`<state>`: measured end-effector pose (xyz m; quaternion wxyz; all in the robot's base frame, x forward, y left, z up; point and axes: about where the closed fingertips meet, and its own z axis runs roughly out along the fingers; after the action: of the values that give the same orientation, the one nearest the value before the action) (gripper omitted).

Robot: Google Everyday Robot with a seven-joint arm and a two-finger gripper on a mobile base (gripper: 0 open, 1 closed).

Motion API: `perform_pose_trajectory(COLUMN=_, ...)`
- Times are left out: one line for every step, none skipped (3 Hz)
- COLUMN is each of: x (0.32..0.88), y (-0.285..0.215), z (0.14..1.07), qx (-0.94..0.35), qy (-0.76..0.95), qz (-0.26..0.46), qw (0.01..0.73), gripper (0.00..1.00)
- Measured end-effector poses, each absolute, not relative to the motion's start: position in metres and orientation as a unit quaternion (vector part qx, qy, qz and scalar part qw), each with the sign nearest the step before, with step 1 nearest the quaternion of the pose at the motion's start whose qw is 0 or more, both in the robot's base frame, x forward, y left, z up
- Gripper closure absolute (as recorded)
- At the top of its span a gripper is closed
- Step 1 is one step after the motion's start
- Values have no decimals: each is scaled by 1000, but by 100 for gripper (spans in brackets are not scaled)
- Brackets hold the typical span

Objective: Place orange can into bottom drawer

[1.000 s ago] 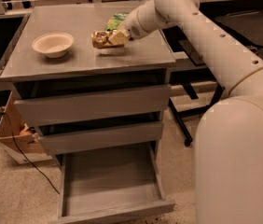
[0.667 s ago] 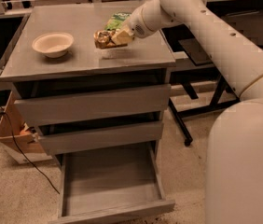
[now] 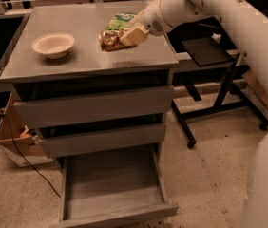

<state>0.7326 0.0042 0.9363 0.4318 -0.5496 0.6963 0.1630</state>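
The orange can (image 3: 108, 40), shiny golden-brown, is held at its right side by my gripper (image 3: 122, 37), which is shut on it. The can hangs a little above the grey cabinet top (image 3: 77, 63) and casts a shadow below itself. The bottom drawer (image 3: 110, 186) is pulled open at the foot of the cabinet, a wide shallow grey tray with nothing in it. The two upper drawers (image 3: 96, 108) are closed.
A green snack bag (image 3: 121, 20) lies just behind the can. A white bowl (image 3: 53, 44) sits on the left of the cabinet top. A cardboard box (image 3: 15, 144) and a cable are at the lower left. A black stand (image 3: 210, 51) is at the right.
My gripper has moved slightly right with the can in it, and the can now sits a little off the cabinet top. The bowl and the drawers have not moved.
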Motion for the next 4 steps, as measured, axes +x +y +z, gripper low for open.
perform_pose_trajectory(x=682, y=-11, z=945, qx=-560, qy=695, qz=192, qw=408, gripper=100)
perform_pose_trajectory(x=639, y=-27, z=942, qx=-550, qy=711, qz=208, qw=386, gripper=100)
perform_pose_trajectory(x=639, y=-27, z=942, qx=-550, qy=711, qz=208, qw=386, gripper=100)
perform_pose_trajectory(x=625, y=-20, z=921, qx=-557, qy=705, qz=224, qw=377, gripper=100)
